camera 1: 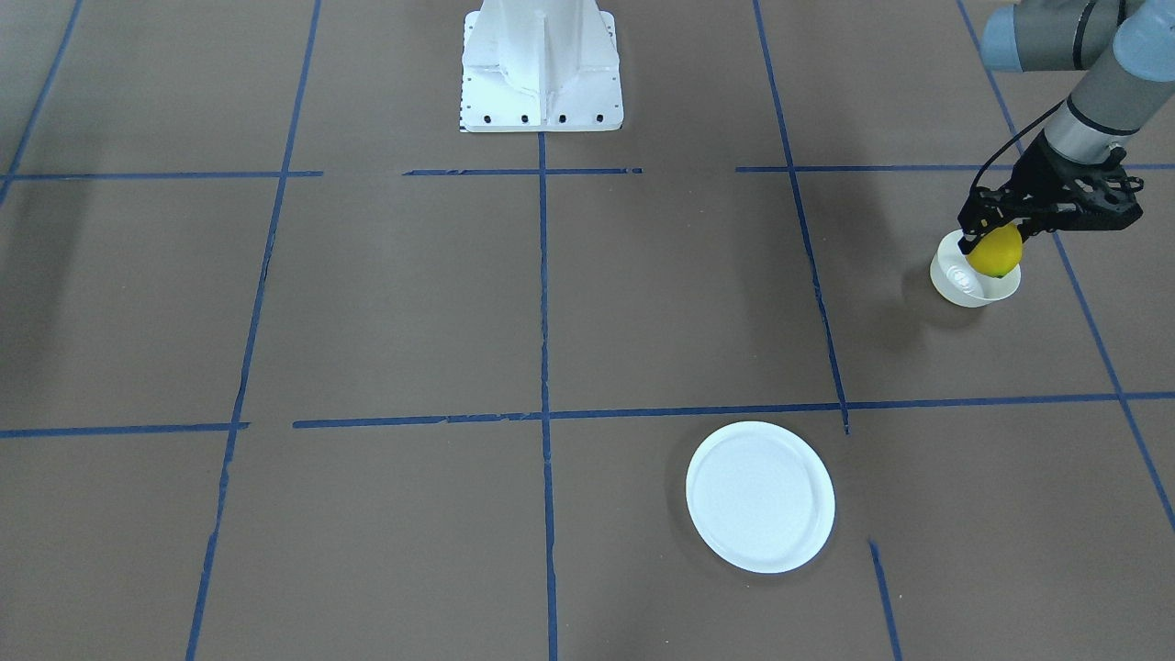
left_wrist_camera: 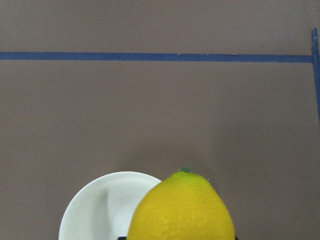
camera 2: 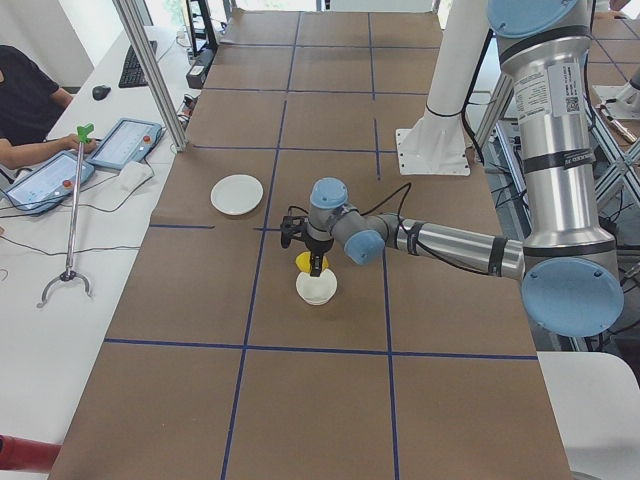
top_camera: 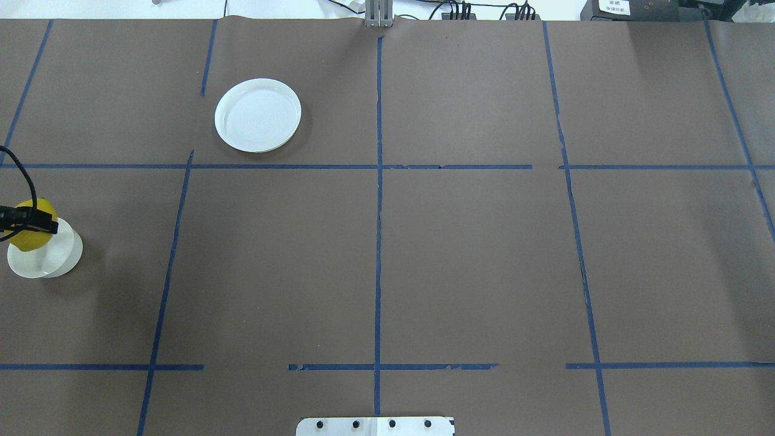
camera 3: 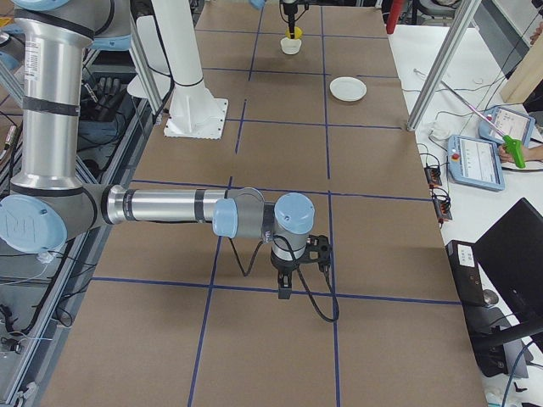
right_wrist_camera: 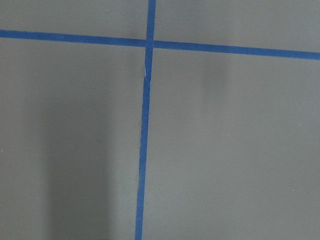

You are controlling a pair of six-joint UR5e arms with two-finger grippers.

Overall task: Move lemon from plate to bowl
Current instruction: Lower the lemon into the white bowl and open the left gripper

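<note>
The yellow lemon is clamped in my left gripper, which is shut on it. It hangs right over the small white bowl at the table's left side, close to its rim. In the overhead view the lemon overlaps the bowl. The left wrist view shows the lemon over the bowl's right part. The flat white plate lies empty, far from the bowl. My right gripper points down at bare table, seen only in the exterior right view; it is open and empty.
The robot's white base stands at the table's near middle edge. Blue tape lines grid the brown tabletop. A side table with tablets and a grabber tool runs along the far edge, with an operator there.
</note>
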